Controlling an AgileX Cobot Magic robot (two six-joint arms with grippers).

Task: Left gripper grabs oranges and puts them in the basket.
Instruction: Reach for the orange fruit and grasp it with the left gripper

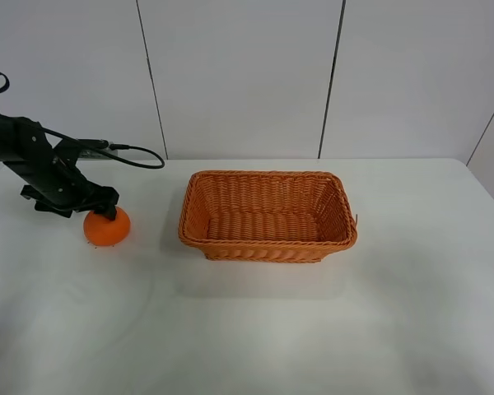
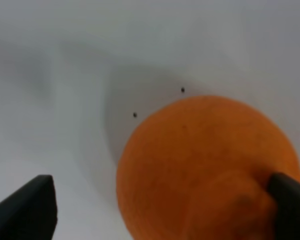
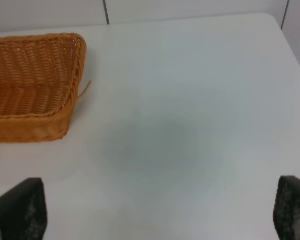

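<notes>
Left wrist view: orange [image 2: 205,165] blurred, lower part cut by frame edge, stem bump indistinct. left gripper [image 2: 160,182] shows two finger tips only, both cut by edges. One tip overlaps orange, contact unclear. Two specks [image 2: 135,115] on table [image 2: 65,75] too small to identify.
High view: left gripper hides orange top; arm [image 1: 16,144] cut at left edge.
Right wrist view: basket [image 3: 35,80] cut by edge; right gripper [image 3: 161,185] tips only, blurred.

text: none readable | labels: none | brands: none | numbers: none | signs: none
</notes>
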